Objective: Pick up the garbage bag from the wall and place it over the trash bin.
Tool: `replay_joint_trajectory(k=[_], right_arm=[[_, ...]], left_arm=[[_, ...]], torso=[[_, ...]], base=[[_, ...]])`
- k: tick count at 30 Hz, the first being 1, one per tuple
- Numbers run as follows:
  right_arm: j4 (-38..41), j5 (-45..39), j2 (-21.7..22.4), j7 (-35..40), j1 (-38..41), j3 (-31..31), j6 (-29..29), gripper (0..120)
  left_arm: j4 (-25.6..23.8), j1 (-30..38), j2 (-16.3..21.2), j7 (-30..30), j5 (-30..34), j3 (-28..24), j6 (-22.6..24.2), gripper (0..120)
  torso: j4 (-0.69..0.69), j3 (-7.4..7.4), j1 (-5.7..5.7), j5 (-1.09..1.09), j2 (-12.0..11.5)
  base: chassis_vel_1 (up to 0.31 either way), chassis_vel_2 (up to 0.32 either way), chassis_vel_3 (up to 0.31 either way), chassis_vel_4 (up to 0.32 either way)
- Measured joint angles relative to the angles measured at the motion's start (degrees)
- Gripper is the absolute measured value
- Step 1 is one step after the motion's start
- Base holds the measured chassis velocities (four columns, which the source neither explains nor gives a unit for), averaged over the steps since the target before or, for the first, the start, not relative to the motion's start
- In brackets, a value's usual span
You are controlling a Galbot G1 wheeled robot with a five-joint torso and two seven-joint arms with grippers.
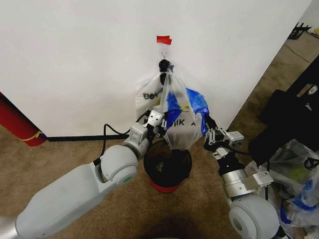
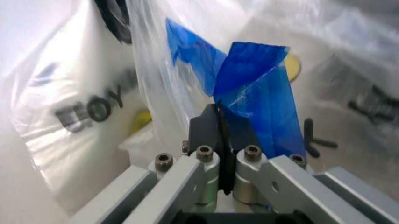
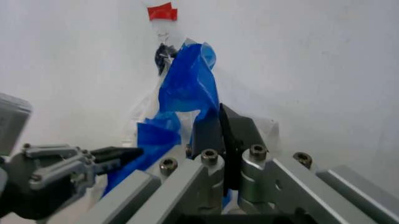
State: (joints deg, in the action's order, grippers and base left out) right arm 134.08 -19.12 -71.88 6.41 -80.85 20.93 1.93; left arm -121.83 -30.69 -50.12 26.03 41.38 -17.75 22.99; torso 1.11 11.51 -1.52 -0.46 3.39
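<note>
The garbage bag (image 1: 182,119), crinkly translucent plastic with blue patches and black lettering, hangs against the white wall (image 1: 75,59). Its top is gathered at a small metal hook (image 1: 163,56) under a red tape strip (image 1: 163,40). My left gripper (image 1: 158,123) is shut on the bag's left side, pinching blue plastic (image 2: 249,88) between its fingertips (image 2: 219,112). My right gripper (image 1: 210,133) is shut on the bag's right side (image 3: 187,84). The round black trash bin (image 1: 167,172) with a red base stands on the carpet directly below the bag.
A second translucent white bag (image 1: 148,94) with dark lettering hangs behind the garbage bag. A red cylinder (image 1: 17,124) leans at the left by the black baseboard (image 1: 75,137). Bulky clear sacks (image 1: 294,174) and a black case (image 1: 291,107) crowd the right.
</note>
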Motion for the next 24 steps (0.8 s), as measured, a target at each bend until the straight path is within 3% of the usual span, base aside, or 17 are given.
replay_joint_trajectory(k=[9,15,24], right_arm=[[-0.5,-1.7,0.1,0.9,0.5,0.7,0.2,0],[0.8,-4.2,0.0,1.5,-0.3,1.5,0.4,0],[3.3,-3.5,-0.7,0.6,-4.7,2.0,-0.7,0]], left_arm=[[-4.0,-2.8,2.5,0.5,1.9,4.8,-3.5,0],[-8.5,-8.0,3.5,0.8,3.9,8.4,-8.5,0],[-14.8,-16.6,5.8,1.4,6.1,13.8,-9.6,0]], torso=[[-0.01,0.0,0.0,0.0,0.0],[0.0,0.0,0.0,0.0,0.0],[0.0,-0.01,0.0,0.0,0.0]], base=[[0.0,0.0,0.0,0.0],[0.0,0.0,0.0,0.0],[0.0,0.0,0.0,0.0]])
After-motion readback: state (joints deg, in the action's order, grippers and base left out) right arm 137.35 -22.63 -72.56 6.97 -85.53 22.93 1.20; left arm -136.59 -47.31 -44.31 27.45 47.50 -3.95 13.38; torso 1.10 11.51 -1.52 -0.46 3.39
